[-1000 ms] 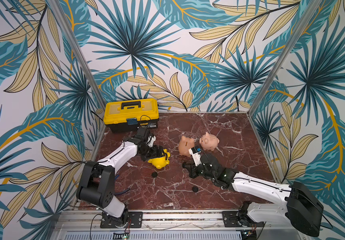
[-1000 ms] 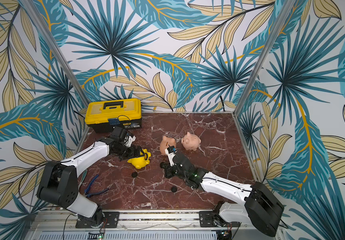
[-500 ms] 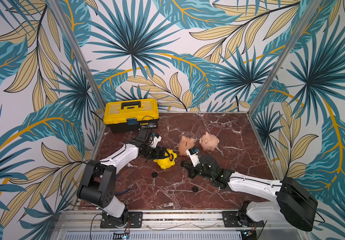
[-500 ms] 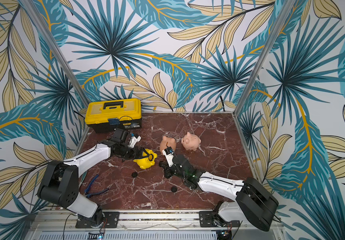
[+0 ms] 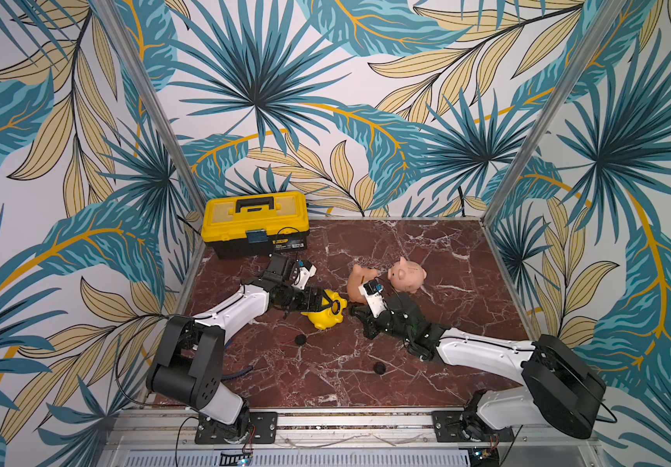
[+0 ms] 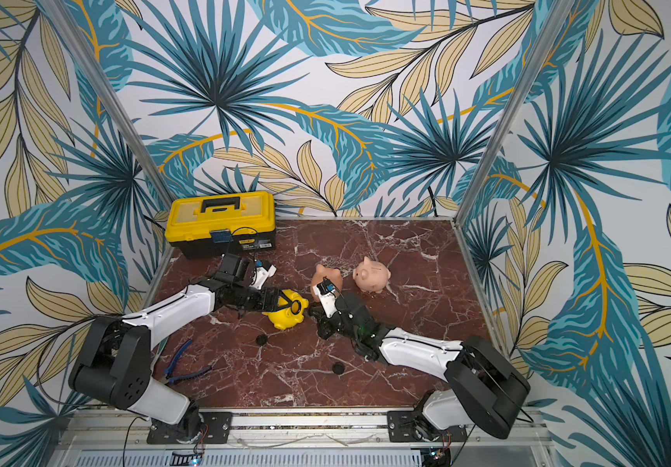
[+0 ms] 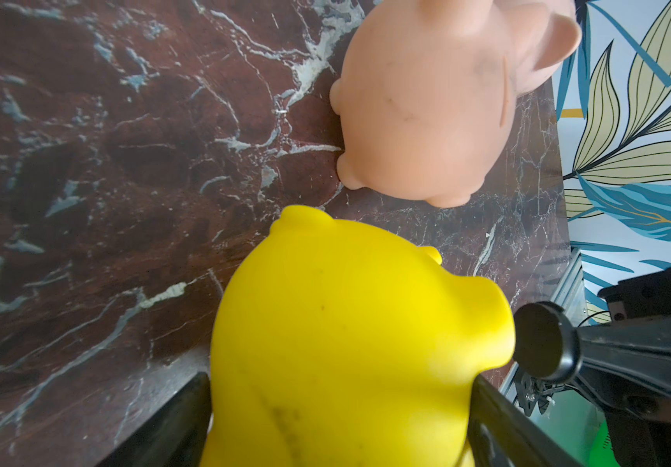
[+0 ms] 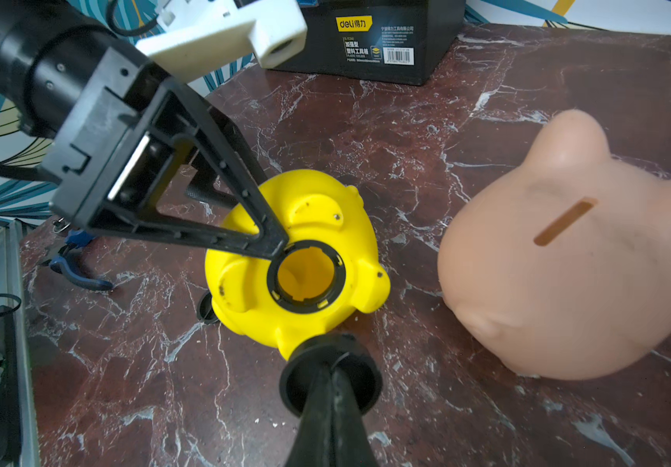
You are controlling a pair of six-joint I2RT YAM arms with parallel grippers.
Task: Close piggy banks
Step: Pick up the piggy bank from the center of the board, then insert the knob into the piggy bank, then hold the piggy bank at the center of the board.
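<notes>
The yellow piggy bank [image 5: 325, 313] [image 6: 287, 313] lies tipped on the marble floor with my left gripper [image 5: 321, 301] [image 7: 338, 424] shut on its body. Its round belly hole [image 8: 305, 275] is uncovered and faces my right arm. My right gripper [image 5: 356, 311] [image 8: 332, 372] is shut on a black round cap [image 8: 293, 384] [image 7: 544, 341], which it holds just off the pig's edge. The peach-orange piggy bank [image 5: 360, 279] [image 8: 560, 258] and the pale pink piggy bank [image 5: 408, 275] stand behind them, slots up.
A yellow-and-black toolbox [image 5: 255, 226] sits at the back left. Two black discs [image 5: 300, 339] [image 5: 379, 368] lie on the floor in front of the arms. Blue-handled pliers [image 6: 186, 364] lie at the front left. Patterned walls close three sides.
My left gripper has carried the yellow piggy bank a little to the right. My right gripper with the cap has closed in on it.
</notes>
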